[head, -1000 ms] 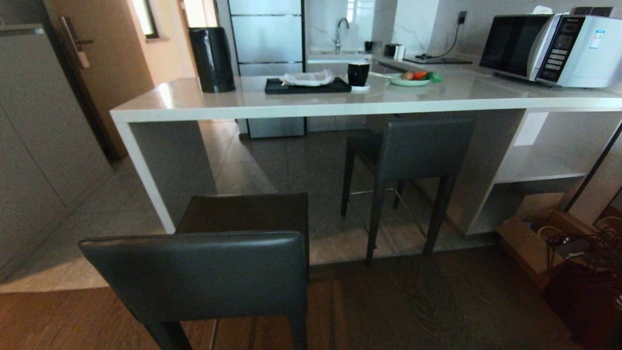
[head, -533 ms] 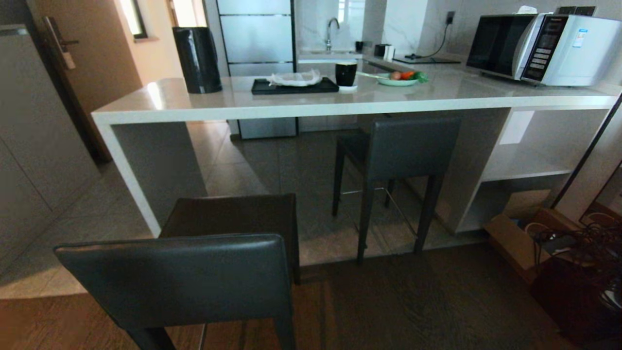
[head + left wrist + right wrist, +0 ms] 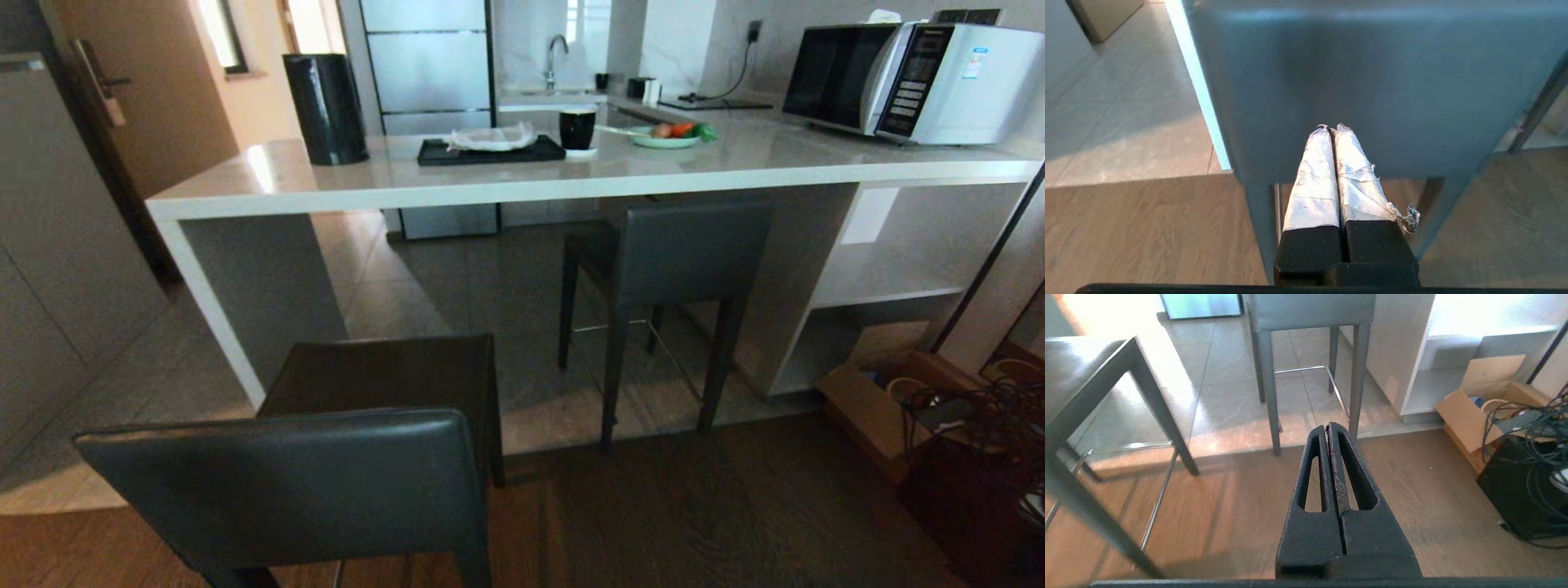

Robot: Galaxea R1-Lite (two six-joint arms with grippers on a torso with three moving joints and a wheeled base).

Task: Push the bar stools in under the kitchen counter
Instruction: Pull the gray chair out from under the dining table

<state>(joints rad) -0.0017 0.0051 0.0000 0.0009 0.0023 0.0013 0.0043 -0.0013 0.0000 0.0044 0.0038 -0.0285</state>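
i see the kitchen counter (image 3: 735, 167) carrying a black canister (image 3: 325, 108), tray (image 3: 490, 151), mug (image 3: 578, 128), plate (image 3: 665, 140) and microwave (image 3: 906, 80); both stools (image 3: 384, 384) stand on the floor (image 3: 694, 506).

Microwave (image 3: 914, 77) far right. Black cylindrical bin (image 3: 325, 108) at the left end, black tray (image 3: 490, 149) with a white cloth (image 3: 491, 136) mid, black cup (image 3: 578, 129) just beside the tray, green plate (image 3: 665, 139) with vegetables. Sink tap (image 3: 555, 57) behind. Open shelf unit (image 3: 886, 286) right, cardboard box (image 3: 878, 408) and tangled cables (image 3: 988, 408) on the wood floor (image 3: 694, 523).
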